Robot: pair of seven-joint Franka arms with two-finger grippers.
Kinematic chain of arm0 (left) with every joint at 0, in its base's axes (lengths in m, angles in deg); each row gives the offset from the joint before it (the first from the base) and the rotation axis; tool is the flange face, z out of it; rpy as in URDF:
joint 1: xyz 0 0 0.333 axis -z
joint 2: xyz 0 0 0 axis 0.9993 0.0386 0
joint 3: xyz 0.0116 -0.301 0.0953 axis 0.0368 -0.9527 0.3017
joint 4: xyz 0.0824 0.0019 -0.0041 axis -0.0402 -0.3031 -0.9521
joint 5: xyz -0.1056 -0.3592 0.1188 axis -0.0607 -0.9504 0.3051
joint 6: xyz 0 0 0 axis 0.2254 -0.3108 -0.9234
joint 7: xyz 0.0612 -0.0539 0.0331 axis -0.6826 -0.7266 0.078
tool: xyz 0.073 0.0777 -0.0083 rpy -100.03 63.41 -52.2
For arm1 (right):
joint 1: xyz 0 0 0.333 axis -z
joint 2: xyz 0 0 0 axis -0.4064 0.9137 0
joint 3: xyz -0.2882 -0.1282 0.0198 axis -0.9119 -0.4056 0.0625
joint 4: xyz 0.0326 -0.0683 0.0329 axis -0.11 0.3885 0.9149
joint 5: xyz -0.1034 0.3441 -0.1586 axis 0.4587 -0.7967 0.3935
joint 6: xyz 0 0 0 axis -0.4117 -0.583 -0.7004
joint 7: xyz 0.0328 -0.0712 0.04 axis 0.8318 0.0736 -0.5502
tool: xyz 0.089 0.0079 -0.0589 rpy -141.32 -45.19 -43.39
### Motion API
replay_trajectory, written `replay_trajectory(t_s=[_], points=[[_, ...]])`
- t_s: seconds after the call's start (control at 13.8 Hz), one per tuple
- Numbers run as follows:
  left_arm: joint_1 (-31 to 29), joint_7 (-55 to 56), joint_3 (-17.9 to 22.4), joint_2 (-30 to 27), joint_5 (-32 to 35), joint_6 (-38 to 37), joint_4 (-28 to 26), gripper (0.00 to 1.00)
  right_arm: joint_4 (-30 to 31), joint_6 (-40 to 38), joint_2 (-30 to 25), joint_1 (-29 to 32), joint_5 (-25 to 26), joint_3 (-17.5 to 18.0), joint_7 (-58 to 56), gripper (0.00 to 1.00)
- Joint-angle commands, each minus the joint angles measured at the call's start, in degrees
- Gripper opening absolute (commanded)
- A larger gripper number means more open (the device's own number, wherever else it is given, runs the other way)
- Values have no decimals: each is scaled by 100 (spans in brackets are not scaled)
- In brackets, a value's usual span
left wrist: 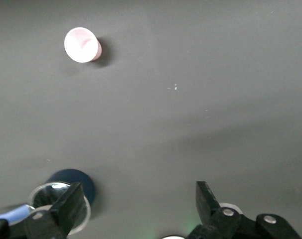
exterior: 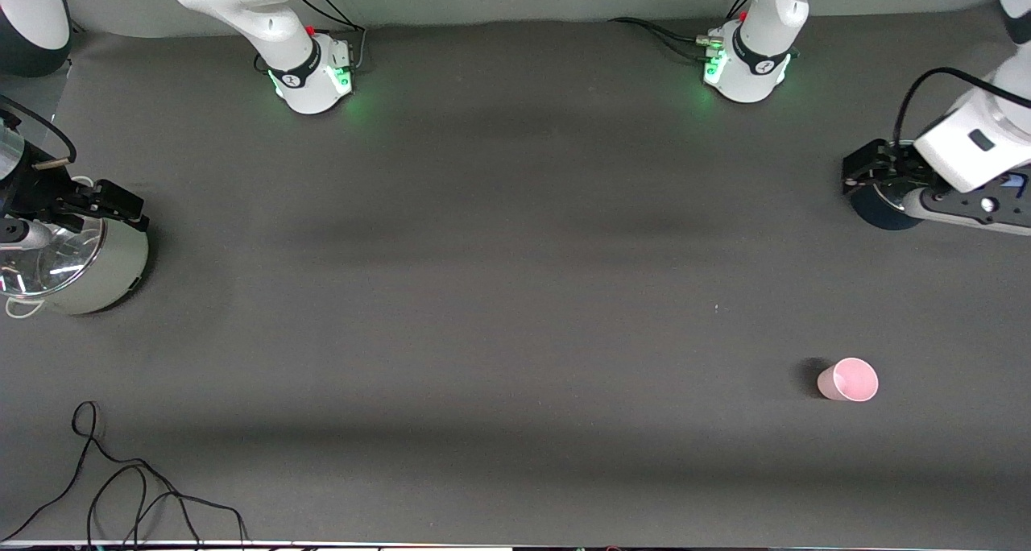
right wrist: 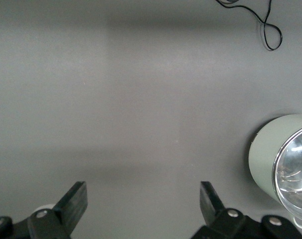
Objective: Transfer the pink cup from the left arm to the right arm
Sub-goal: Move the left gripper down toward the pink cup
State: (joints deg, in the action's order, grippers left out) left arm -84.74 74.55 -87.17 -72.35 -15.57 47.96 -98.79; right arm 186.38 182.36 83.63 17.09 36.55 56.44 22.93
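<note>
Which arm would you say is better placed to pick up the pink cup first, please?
The left. Its open end effector hovers at the pink cup's end of the table, while the right end effector hangs open over the pale green pot at the right arm's end.

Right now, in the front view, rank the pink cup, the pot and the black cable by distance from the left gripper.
From the left gripper:
1. Pink cup, at the left arm's end.
2. Pot, at the right arm's end.
3. Black cable, same end, nearest the front camera.

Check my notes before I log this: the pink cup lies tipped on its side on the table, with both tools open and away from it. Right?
Not quite: the pink cup stands upright, mouth up, as the front view shows. The left tool and right tool are indeed open and away from it.
</note>
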Motion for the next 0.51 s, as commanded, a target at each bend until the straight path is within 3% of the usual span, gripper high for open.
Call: replay_trajectory(t_s=[0.0,0.22,0.43], points=[[-540,-1232,6,254,-22,183,187,100,-137,-56,67,-23,45,-2,102,100],[-1304,-2910,6,492,-215,604,187,100,-137,-56,67,-24,45,-2,102,100],[-2218,-4851,6,851,-1012,1035,196,100,-137,-56,67,-23,45,-2,110,100]])
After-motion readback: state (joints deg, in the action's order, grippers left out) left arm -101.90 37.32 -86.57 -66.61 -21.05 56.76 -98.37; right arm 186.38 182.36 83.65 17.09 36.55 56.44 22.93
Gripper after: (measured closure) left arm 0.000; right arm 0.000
